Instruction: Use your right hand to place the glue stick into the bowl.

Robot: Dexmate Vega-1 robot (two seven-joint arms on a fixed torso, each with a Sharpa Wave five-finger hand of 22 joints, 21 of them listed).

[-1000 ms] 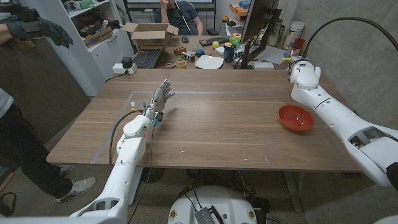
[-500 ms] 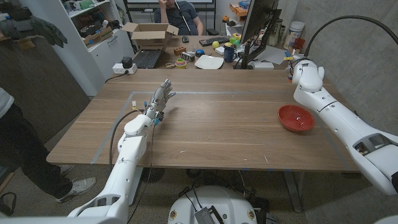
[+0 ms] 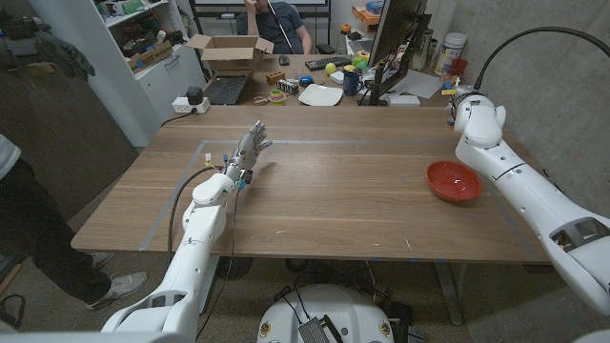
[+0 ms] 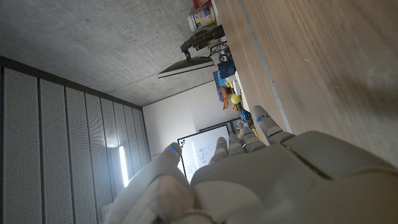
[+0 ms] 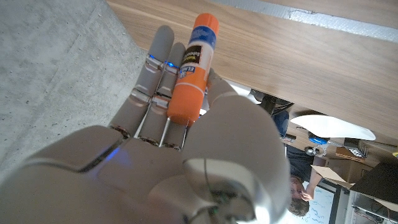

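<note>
You're looking down on a wooden tabletop [image 3: 343, 205] in a workshop-like room, with a concrete wall [image 3: 543, 57] rising off to the robot's right and a second desk behind, crowded with a cardboard box [image 3: 231, 50], a white plate [image 3: 320, 94], a dark monitor [image 3: 396, 38] and small colourful odds and ends. A person [image 3: 276, 21] is sitting behind that desk, and another person's leg and shoe [image 3: 57, 257] are showing at the tabletop's left side. A pale tape line [image 3: 315, 142] is running across the far part of the wood.

The red bowl [image 3: 454, 180] is sitting on the tabletop toward the robot's right, near the right edge.

Your right hand [image 5: 180, 143] is gripping the glue stick [image 5: 193, 65]: in the right wrist view the orange tube with its blue-and-white label is lying along the fingers [image 5: 155, 68], pinned by the thumb, its orange cap poking past the fingertips. In the head view your right arm [image 3: 505, 171] is reaching up past the bowl toward the far right corner, so the glue stick is being carried off beyond the bowl, not over it.

Your left hand [image 3: 250, 148] is hanging over the left-centre of the tabletop, holding nothing, its fingers stretched out and slightly apart toward the tape line. The left wrist view is showing the palm side of that hand [image 4: 267, 174] against the wood and the ceiling.
</note>
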